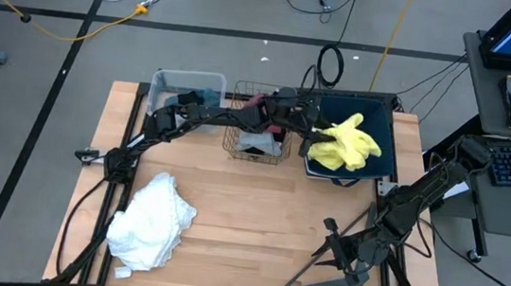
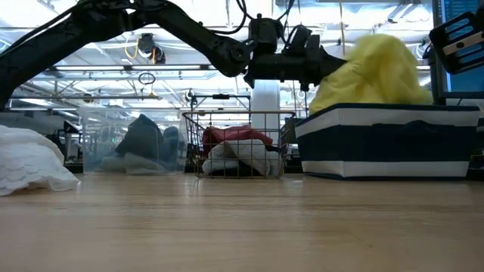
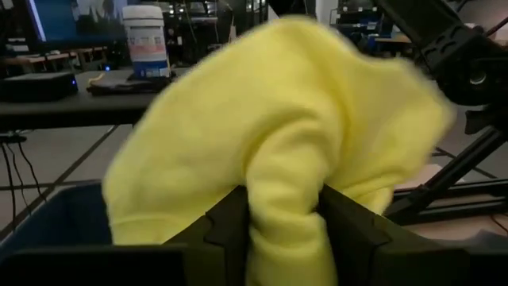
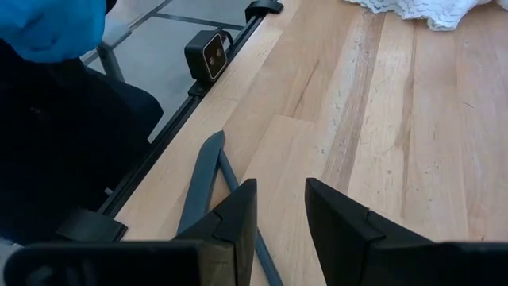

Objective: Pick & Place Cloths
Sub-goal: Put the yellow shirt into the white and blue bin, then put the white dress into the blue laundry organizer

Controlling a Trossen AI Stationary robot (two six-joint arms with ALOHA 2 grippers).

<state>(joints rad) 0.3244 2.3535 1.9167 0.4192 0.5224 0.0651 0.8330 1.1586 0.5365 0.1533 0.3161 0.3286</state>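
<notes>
A yellow cloth (image 1: pixel 346 143) bulges above the navy-and-white striped bin (image 2: pixel 378 143) at the table's far right. My left gripper (image 3: pixel 286 230) reaches level over the wire basket (image 1: pixel 256 138) to the bin's left edge and is shut on that cloth (image 3: pixel 278 119). A white cloth (image 1: pixel 152 223) lies crumpled on the table at the near left. My right gripper (image 4: pixel 282 214) hovers open at the near right, above a dark grey hanger (image 4: pixel 202 179), with nothing between its fingers. My left gripper pinches a bunched fold of the yellow cloth (image 3: pixel 286 199) between its two fingers, several layers thick. The fingers point level, coming from the table's left. The cloth balloons out beyond the fingers (image 2: pixel 370 68), and its lower part drops behind the bin's rim.
The wire basket (image 2: pixel 238 143) holds maroon and white cloths. A clear plastic tub (image 1: pixel 185 88) at the far left holds dark and grey-blue cloths. The hanger (image 1: pixel 327 279) lies near the front right edge. Bare wood (image 1: pixel 257 219) spans the table's middle.
</notes>
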